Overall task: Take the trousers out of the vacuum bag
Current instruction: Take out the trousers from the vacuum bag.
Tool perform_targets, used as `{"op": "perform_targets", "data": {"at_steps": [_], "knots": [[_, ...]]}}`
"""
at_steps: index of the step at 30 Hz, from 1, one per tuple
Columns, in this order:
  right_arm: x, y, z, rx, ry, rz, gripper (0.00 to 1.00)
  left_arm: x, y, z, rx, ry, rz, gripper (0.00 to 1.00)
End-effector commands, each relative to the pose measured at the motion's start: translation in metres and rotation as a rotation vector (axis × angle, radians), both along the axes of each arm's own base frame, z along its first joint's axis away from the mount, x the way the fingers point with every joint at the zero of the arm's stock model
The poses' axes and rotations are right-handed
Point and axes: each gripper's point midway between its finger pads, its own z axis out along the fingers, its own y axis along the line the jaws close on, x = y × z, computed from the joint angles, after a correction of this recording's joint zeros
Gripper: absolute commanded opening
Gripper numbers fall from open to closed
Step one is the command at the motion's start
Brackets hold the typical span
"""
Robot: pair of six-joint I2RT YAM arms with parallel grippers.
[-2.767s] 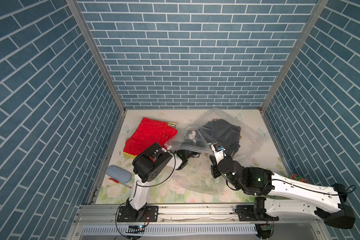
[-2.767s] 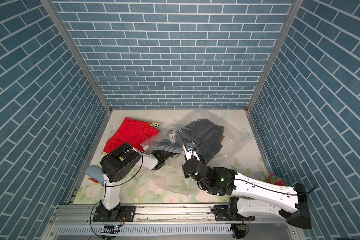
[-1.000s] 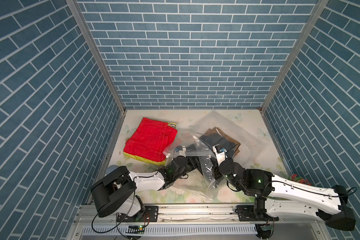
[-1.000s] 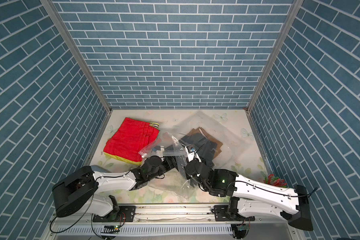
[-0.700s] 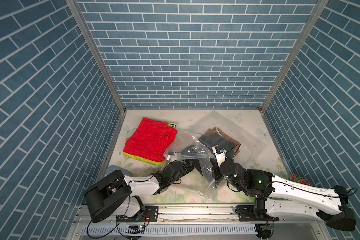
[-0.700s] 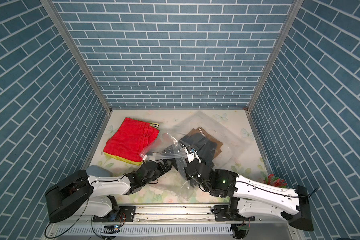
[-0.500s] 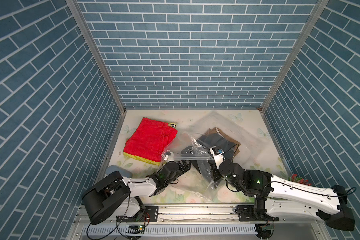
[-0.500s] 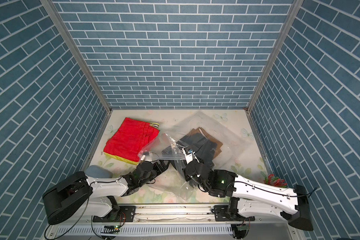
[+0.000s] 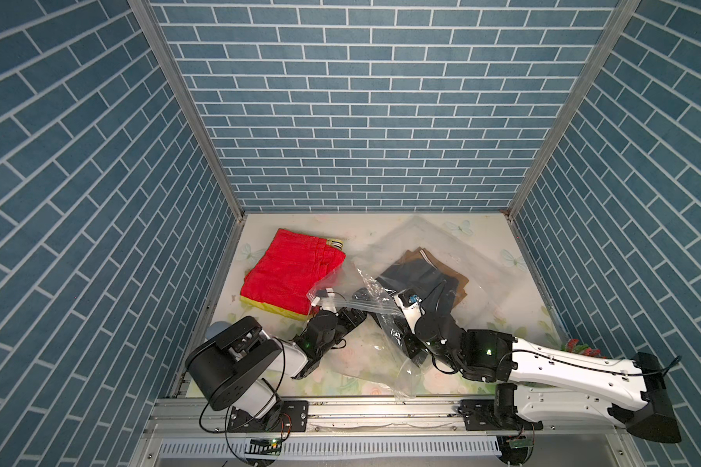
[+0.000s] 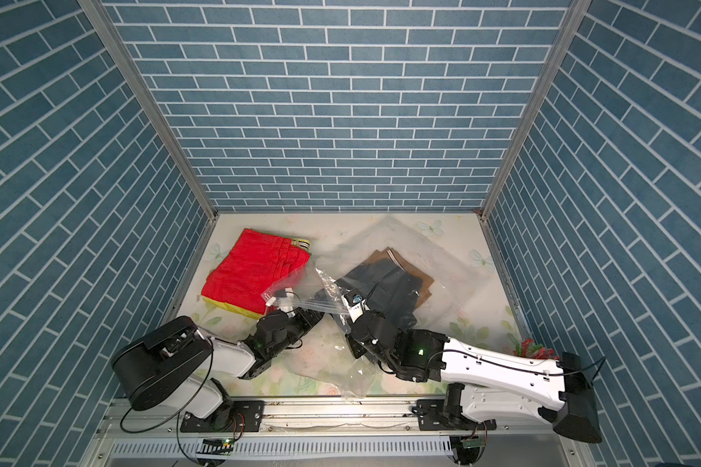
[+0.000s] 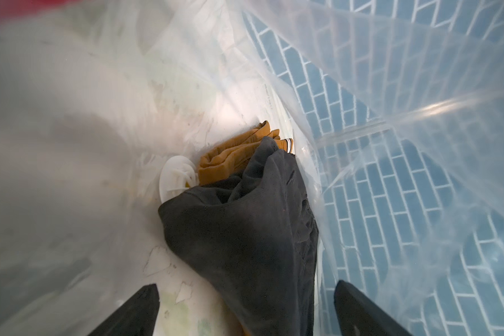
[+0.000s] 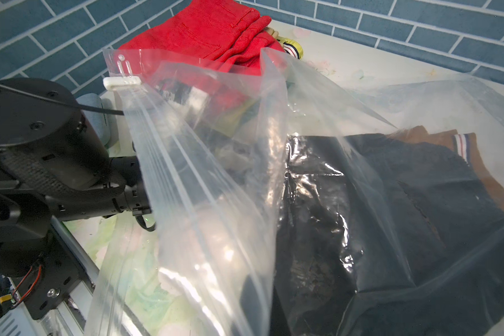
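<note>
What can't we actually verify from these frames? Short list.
- Right gripper: out of the right wrist view; in both top views crinkled film of the clear plastic vacuum bag covers it, so what it pinches is unclear.
- Ochre brown trousers: mostly covered by the black trousers in the left wrist view.
- Left gripper: only fingertips show at the frame's edge; no contact visible.
- Clothes under the red trousers: only yellow edges show.

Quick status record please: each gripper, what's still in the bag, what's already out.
left gripper: open, inside the bag mouth, black cloth between its fingers
right gripper: shut, hidden by plastic; what it holds cannot be told
vacuum bag: mouth lifted open
in bag: black trousers, ochre trousers
out: red trousers on yellow trousers
</note>
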Motion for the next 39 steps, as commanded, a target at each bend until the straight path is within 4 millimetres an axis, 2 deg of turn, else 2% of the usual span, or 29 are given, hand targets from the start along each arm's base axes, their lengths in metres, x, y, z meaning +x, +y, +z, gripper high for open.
{"op": "perform_targets", "data": {"at_steps": [1,7,11,16,21,25,28,29,36,39], "knots": [[-0.003,0.000,-0.005,-0.015,-0.008,0.017,0.00,0.007,-0.001,0.015,-0.080,-0.046,0.004,1.00],[-0.003,-0.001,-0.002,-0.009,-0.012,0.013,0.00,0.015,-0.012,0.010,-0.111,-0.034,-0.013,0.99],[-0.003,-0.004,-0.003,-0.012,-0.012,0.006,0.00,0.020,-0.013,0.009,-0.128,-0.045,-0.012,0.84],[-0.003,-0.006,-0.005,-0.020,-0.011,0.001,0.00,0.029,-0.016,0.004,-0.112,-0.046,-0.021,0.71],[-0.002,-0.008,-0.003,-0.018,-0.016,-0.009,0.00,0.034,-0.014,0.001,-0.092,-0.044,-0.012,0.48],[-0.002,-0.008,-0.004,-0.024,-0.013,-0.014,0.00,0.033,-0.011,0.003,-0.075,-0.053,-0.016,0.26],[0.001,-0.012,-0.008,-0.042,-0.012,-0.037,0.00,0.032,-0.008,0.005,-0.063,-0.055,-0.013,0.04],[0.002,-0.013,-0.010,-0.050,-0.014,-0.049,0.00,0.032,-0.009,0.007,-0.061,-0.058,-0.017,0.00],[0.014,-0.025,-0.021,-0.103,-0.017,-0.163,0.00,0.024,-0.018,0.025,-0.054,-0.102,-0.087,0.00],[0.018,-0.028,-0.026,-0.117,-0.014,-0.211,0.00,0.020,-0.017,0.025,-0.033,-0.092,-0.093,0.00]]}}
